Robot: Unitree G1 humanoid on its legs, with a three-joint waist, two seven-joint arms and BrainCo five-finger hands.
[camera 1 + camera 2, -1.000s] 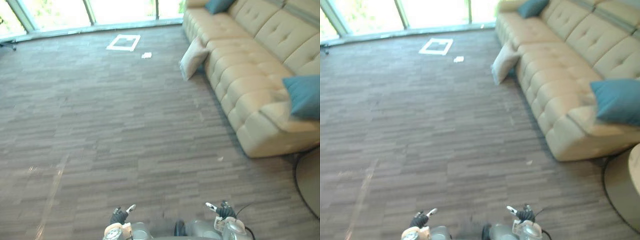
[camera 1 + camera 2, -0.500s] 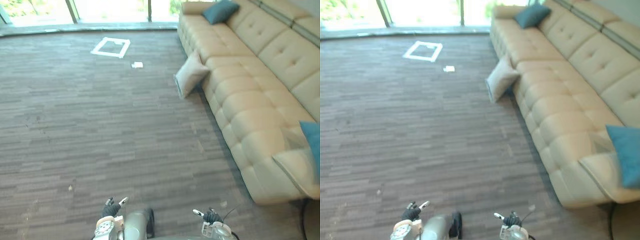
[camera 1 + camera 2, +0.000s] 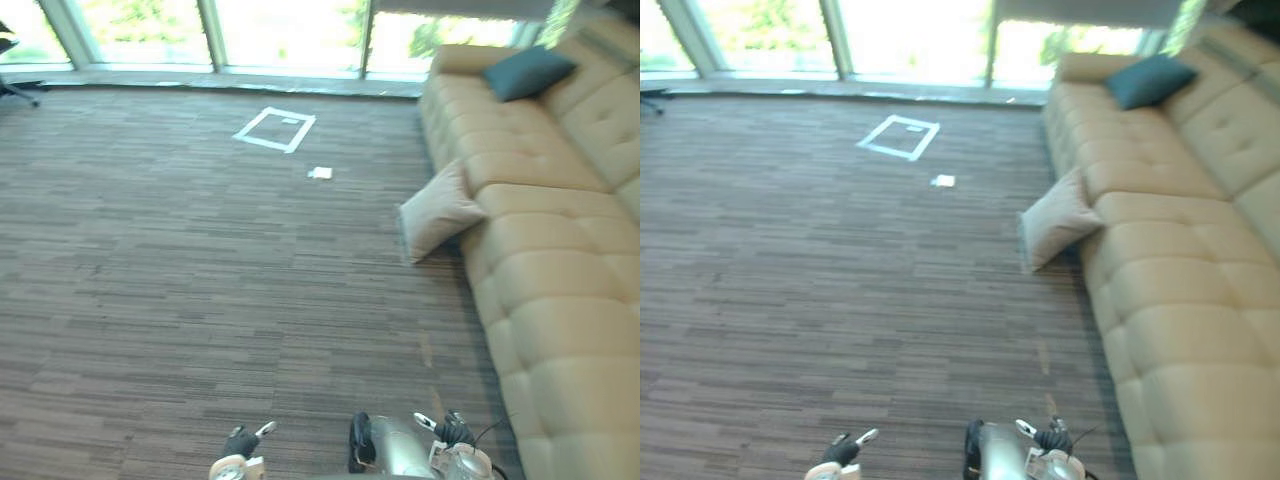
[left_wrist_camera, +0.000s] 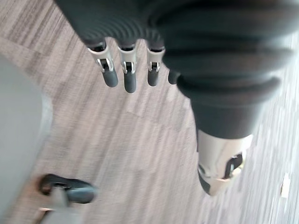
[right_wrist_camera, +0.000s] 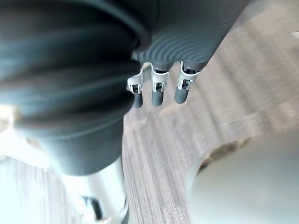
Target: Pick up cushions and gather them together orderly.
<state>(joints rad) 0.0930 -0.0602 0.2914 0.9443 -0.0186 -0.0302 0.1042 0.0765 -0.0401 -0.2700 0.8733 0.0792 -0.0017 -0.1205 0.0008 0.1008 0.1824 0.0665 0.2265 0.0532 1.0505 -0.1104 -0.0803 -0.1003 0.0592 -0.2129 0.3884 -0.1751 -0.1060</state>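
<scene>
A beige cushion (image 3: 437, 211) leans on the carpet against the front of the long beige sofa (image 3: 560, 300). A teal cushion (image 3: 526, 72) lies on the sofa's far end by the armrest. My left hand (image 3: 243, 441) hangs low at the bottom edge of the eye views, fingers straight and holding nothing; its fingers (image 4: 121, 74) hang over bare carpet in its wrist view. My right hand (image 3: 450, 432) is at the bottom right near the sofa's front, also relaxed and empty, with fingers (image 5: 159, 91) straight. Both hands are far from the cushions.
A white taped square (image 3: 274, 129) and a small white scrap (image 3: 320, 173) mark the grey carpet ahead. Windows (image 3: 290, 30) run along the far wall. A chair base (image 3: 18, 88) shows at the far left. The sofa bounds the right side.
The camera has turned and moved forward: the sofa and beige cushion now sit further right, and the nearer teal cushion has left the picture. Both hands stay low and empty.
</scene>
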